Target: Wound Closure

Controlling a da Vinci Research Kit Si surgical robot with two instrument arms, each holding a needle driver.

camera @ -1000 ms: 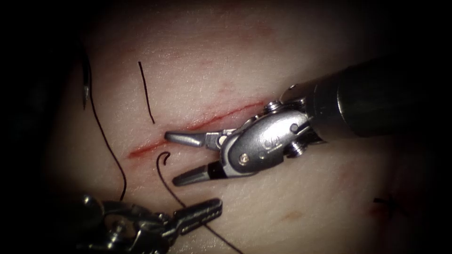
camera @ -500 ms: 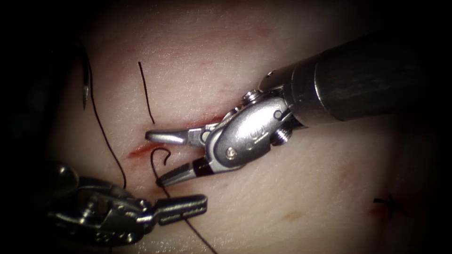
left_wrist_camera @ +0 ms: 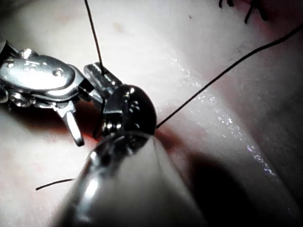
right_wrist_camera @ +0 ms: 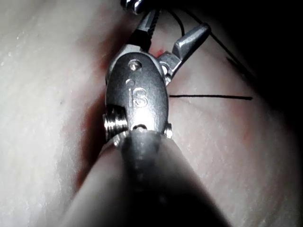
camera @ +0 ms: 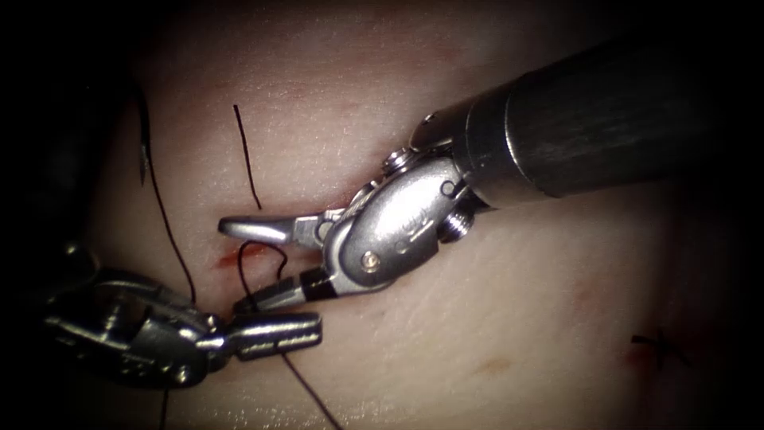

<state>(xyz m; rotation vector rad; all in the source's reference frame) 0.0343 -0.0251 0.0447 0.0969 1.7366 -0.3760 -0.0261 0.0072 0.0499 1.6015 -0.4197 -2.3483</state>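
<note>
glossy metal right tool (camera: 248,267), moist glistening tissue (camera: 493,318), matt thread (camera: 247,155)

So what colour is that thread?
The thread is black, clearest in the endoscope view against the pale tissue.

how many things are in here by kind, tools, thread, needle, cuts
tools: 2, the right hand open and empty, the left hand shut on the thread
long thread: 1
loose cut end of thread: 1
needle: 1, apparently lying on the tissue left of the cut, held by neither tool
cut: 1
total: 6
</note>
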